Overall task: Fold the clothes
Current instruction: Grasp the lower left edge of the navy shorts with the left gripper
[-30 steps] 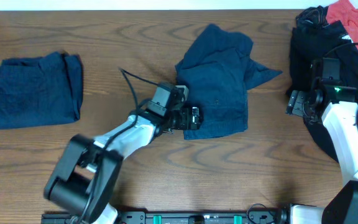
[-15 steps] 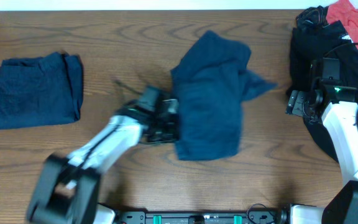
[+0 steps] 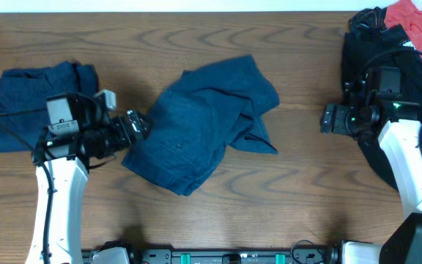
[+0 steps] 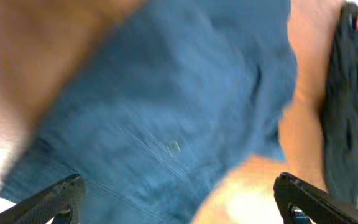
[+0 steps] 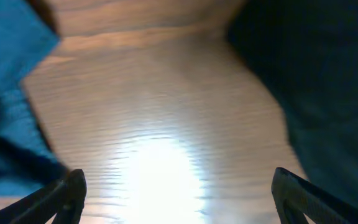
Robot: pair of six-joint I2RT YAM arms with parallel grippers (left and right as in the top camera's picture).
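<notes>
**Crumpled garment waits between two empty grippers**

At the table's left lies a folded navy garment. The left gripper, spread wide and empty, sits at the edge of the crumpled navy garment mid-table. The right gripper, equally wide and empty, hovers beside the dark pile. Flattening probably comes next.

No writing can be read on the clothes or elsewhere.

Two navy garments: folded garment, rumpled garment. Two robot arms: left arm, right arm. One black cloth heap, one red cloth.
</notes>
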